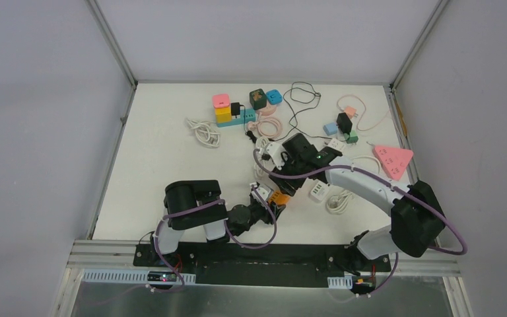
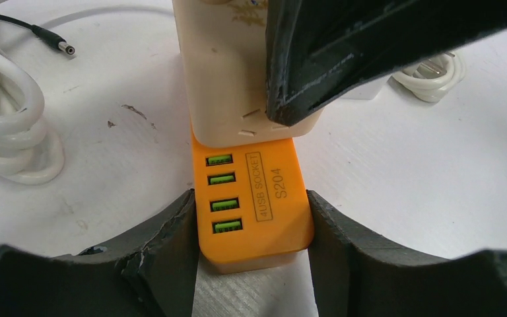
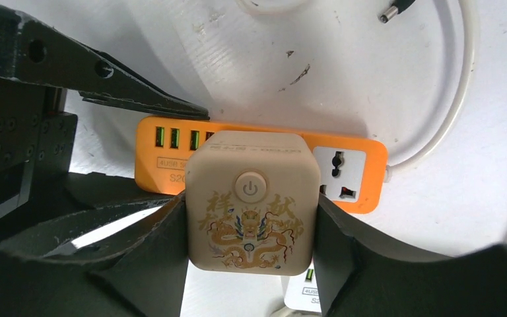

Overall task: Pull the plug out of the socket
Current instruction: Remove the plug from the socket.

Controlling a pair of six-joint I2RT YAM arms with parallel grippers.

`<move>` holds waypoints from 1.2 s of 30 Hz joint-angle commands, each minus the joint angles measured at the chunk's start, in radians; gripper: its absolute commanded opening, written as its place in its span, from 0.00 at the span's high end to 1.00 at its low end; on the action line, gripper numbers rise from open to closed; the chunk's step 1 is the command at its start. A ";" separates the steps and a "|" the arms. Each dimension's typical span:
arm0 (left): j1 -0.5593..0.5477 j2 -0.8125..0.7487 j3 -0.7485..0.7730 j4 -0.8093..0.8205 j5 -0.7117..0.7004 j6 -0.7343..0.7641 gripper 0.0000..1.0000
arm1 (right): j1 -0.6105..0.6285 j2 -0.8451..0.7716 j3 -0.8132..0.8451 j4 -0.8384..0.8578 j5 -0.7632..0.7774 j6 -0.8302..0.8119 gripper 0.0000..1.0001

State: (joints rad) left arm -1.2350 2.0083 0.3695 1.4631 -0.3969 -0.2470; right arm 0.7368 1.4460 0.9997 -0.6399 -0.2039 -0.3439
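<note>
Left wrist view: left gripper point(image 2: 254, 238) is clamped on the sides of the orange socket strip point(image 2: 274, 191), holding it on the table point(image 2: 436, 165). Just past it, the right gripper point(image 3: 251, 228) squeezes the beige cube plug point(image 3: 251, 178), which looks fully seated, so the pull itself isn't done yet.

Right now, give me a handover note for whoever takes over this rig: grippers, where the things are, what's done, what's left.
Left gripper: shut on the orange USB power strip, gripping its long sides.
Right gripper: shut on the beige dragon-print plug cube, which sits plugged on top of the strip.
Done: both grips are set.
Left: the cube is not yet pulled out. Probably lift it straight off while the left gripper holds the strip down.
</note>
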 commanded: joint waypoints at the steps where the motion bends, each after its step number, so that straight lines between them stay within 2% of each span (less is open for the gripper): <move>1: 0.028 0.019 -0.002 -0.133 0.002 -0.034 1.00 | 0.159 0.014 0.015 -0.006 -0.102 0.017 1.00; 5: 0.030 0.022 -0.004 -0.141 -0.002 -0.037 1.00 | 0.133 0.006 0.022 -0.017 -0.077 0.012 1.00; 10: 0.038 0.032 -0.007 -0.142 0.008 -0.038 1.00 | -0.056 -0.035 0.016 -0.045 -0.253 0.048 1.00; 14: 0.048 0.020 -0.017 -0.140 0.016 -0.039 1.00 | -0.111 -0.033 0.010 -0.048 -0.339 0.066 1.00; 18: 0.050 0.006 -0.016 -0.151 0.028 -0.040 1.00 | -0.075 -0.019 0.011 -0.036 -0.357 0.072 1.00; 23: 0.050 0.010 0.000 -0.172 0.039 -0.045 1.00 | 0.107 -0.021 0.014 -0.007 -0.232 0.045 1.00; 27: 0.050 -0.003 0.002 -0.209 0.026 -0.049 1.00 | 0.150 -0.011 0.019 -0.010 -0.134 0.030 1.00; 31: 0.059 -0.002 0.014 -0.244 0.033 -0.053 1.00 | 0.125 -0.040 0.017 -0.010 -0.043 0.021 1.00; 36: 0.079 0.002 0.028 -0.280 0.056 -0.070 1.00 | -0.037 -0.075 0.016 -0.041 -0.249 0.064 1.00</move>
State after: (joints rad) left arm -1.2049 1.9808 0.3786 1.3960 -0.3645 -0.2810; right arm 0.7540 1.4364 1.0042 -0.6407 -0.1387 -0.3168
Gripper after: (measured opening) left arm 0.531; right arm 0.610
